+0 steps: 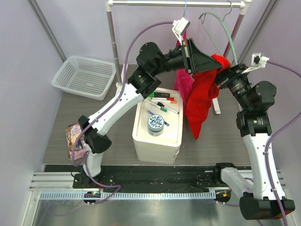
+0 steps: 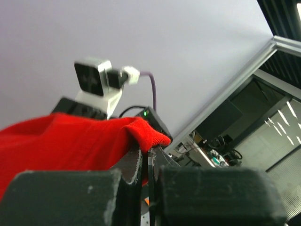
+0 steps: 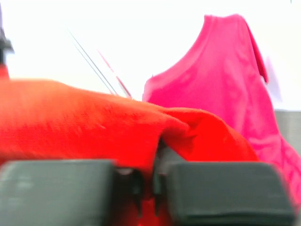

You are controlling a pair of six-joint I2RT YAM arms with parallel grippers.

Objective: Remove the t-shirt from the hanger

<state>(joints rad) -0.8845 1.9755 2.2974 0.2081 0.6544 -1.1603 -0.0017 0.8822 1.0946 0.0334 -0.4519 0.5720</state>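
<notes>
item: red t-shirt (image 1: 203, 94). position: bunched and hanging in the air between the two arms, below the rail (image 1: 155, 3), over the tabletop (image 1: 61, 113) just right of the white bin (image 1: 141, 127). a pink garment (image 1: 184, 84) hangs close behind it.

item: left fingers (image 2: 221, 197). state: closed tight, with a fold of the red cloth nipped at their tips.

item: right fingers (image 3: 221, 193). state: drawn narrow, red cloth pinched in the slit between them.

item: grey hanger (image 1: 221, 29). position: hooked on the rail, one arm sloping down towards the top of the shirt. we cannot tell whether that arm is still inside the cloth.

handling note, our judgement: the step in hand is drawing the shirt clear of the hanger.
- we close the right pinch on the cloth, then at once open the left to let go.
- we move the two arms together, down and towards the near edge, so the cloth slides along the hanger arm and does not drag across it.
- we go slowly, since a snag may swing the hanger or unhook it.
- we keep clear of the pink garment.
</notes>
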